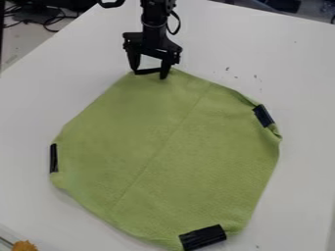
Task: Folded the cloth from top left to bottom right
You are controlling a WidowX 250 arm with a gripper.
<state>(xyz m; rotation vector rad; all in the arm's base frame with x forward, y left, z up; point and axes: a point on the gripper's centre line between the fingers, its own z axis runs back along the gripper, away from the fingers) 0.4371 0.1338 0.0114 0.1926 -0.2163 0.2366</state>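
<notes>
Orange-brown lump [25, 245], lower left; green fabric cloth [157, 147], centre, looks light and floppy. Black two-finger gripper [149, 74], jaws parted, straddles the flat black strip [148, 71] up top (best pinched there, I'd judge).

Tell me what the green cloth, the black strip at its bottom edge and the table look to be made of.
The green cloth looks like soft matte fabric, perhaps microfibre: finely textured, with a faint crease across it. The black strip could be tape or plastic, given its ridged, slightly shiny surface. The table seems smooth, pale laminate, judging by its even, low-sheen top.
</notes>
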